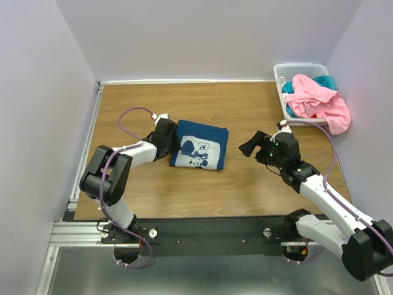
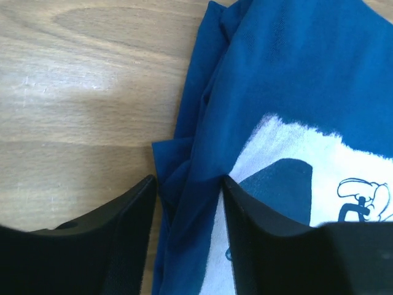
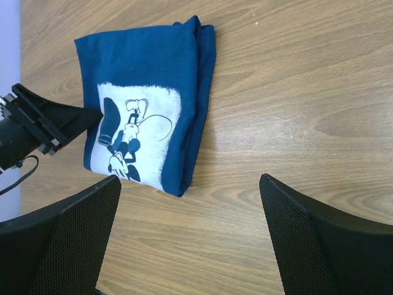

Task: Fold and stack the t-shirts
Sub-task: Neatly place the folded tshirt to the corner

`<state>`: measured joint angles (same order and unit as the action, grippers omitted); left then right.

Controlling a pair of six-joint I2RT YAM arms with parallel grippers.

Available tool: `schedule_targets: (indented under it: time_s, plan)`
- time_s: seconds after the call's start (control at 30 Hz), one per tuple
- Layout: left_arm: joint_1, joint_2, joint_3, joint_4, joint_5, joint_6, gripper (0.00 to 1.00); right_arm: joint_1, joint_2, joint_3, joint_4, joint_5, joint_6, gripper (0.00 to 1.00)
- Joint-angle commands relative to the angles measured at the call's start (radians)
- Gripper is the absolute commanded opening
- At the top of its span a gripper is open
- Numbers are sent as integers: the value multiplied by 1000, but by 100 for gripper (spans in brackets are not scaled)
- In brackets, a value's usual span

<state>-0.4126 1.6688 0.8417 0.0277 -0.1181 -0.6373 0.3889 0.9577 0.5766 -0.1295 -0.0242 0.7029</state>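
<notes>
A folded dark navy-teal t-shirt with a white cartoon print lies on the wooden table, left of centre. My left gripper sits low at its left edge. In the left wrist view my left gripper has its jaws drawn in on a bunched fold of the navy t-shirt, and cloth fills the gap. My right gripper hovers open to the right of the shirt. The right wrist view shows my right gripper over bare wood, with the navy t-shirt beyond it. A pink t-shirt and a brighter teal one lie crumpled in the basket.
A white slatted basket stands at the back right corner, with the pink cloth hanging over its front rim. Pale walls close in the table at the back and on both sides. A metal rail runs along the near edge.
</notes>
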Motion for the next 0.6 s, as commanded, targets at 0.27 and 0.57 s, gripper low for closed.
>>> schedule_targets:
  time_s: [0.27, 0.57]
  plan:
    - [-8, 150, 153, -52, -64, 45, 0, -4, -30, -18, -44, 73, -19, 100]
    - [32, 258, 466, -287, -308, 94, 0, -4, -28, -21, -58, 115, -33, 100]
